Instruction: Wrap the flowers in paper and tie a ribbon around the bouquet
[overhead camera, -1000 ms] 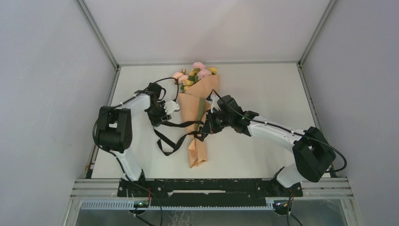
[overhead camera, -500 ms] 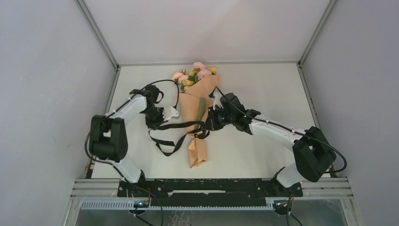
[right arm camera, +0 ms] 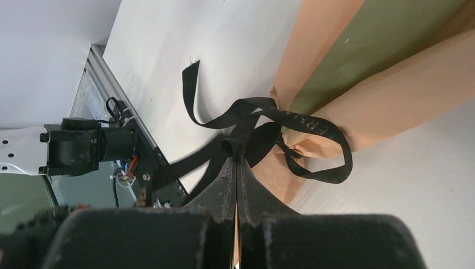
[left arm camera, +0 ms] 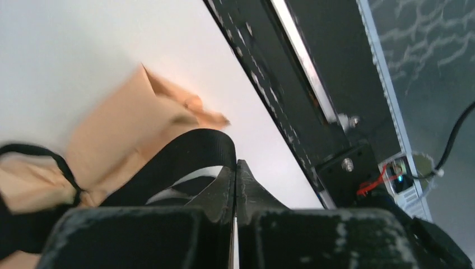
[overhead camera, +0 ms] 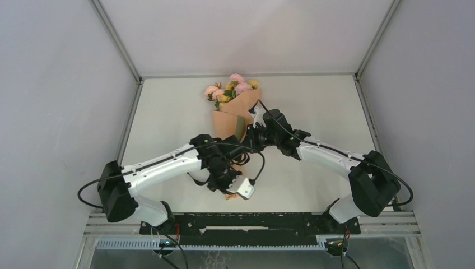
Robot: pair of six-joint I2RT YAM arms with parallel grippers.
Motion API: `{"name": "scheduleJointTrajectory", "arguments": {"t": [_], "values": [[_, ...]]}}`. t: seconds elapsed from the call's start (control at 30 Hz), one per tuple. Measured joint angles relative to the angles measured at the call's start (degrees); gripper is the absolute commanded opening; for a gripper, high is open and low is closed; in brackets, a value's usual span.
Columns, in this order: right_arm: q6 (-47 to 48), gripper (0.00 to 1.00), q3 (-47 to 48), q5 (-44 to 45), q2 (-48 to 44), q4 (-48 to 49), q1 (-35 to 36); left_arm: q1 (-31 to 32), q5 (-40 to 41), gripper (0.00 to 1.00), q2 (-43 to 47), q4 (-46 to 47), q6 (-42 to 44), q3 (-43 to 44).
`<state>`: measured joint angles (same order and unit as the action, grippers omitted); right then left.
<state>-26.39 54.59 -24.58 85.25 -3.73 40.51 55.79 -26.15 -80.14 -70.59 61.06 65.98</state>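
The bouquet point(overhead camera: 227, 120) lies on the table, a peach paper point(right arm camera: 392, 95) cone with a green inner strip point(right arm camera: 358, 56). Pink and yellow flowers point(overhead camera: 235, 87) show at its far wide end. The black ribbon point(right arm camera: 313, 129) loops around the cone's narrow part. My right gripper point(overhead camera: 250, 140) sits at the cone's right side, and in its wrist view the right gripper point(right arm camera: 235, 159) is shut on a bunched bit of ribbon. My left gripper point(overhead camera: 241, 190) is raised by the cone's near tip. Close up, the left gripper point(left arm camera: 236, 165) is shut with a strand of ribbon point(left arm camera: 190, 151) running into its tips.
The black perforated front rail point(overhead camera: 252, 221) runs along the near table edge, close to my left gripper, and reappears in the left wrist view point(left arm camera: 291, 112). Grey walls and aluminium posts point(overhead camera: 115, 39) box the table in. A black arm cable point(overhead camera: 261, 162) arcs beside the cone.
My left arm swung from the bouquet's left side across to the near end of the cone, and its gripper went from open to shut on the ribbon. The right gripper barely moved.
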Motion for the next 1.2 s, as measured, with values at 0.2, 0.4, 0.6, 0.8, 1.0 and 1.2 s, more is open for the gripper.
{"name": "scheduleJointTrajectory", "arguments": {"t": [0.2,0.4,0.6,0.8,1.0,1.2], "values": [[-0.3,0.0,0.0,-0.4,-0.6,-0.9,-0.4,8.1,-3.8,0.01,-7.2,5.9,-5.7,7.1],[-0.4,0.0,0.0,-2.0,-2.2,-1.4,-1.6,11.5,-8.1,0.04,-9.7,13.8,-12.1,9.2],[-0.3,0.0,0.1,-3.1,-2.3,-1.7,-2.2,12.7,-7.9,0.25,-10.9,29.1,-21.3,9.0],[-0.3,0.0,0.1,-3.0,-2.3,-2.9,-2.2,12.8,-3.7,0.53,-10.4,37.1,-21.4,2.2],[-0.4,0.0,0.1,-2.1,-2.3,-3.3,-1.4,12.3,3.4,0.89,-3.6,35.9,-16.5,-5.7],[-1.1,0.0,0.1,1.0,-2.3,-2.9,0.3,8.5,4.0,1.0,7.8,36.9,-13.9,-7.3]]}}
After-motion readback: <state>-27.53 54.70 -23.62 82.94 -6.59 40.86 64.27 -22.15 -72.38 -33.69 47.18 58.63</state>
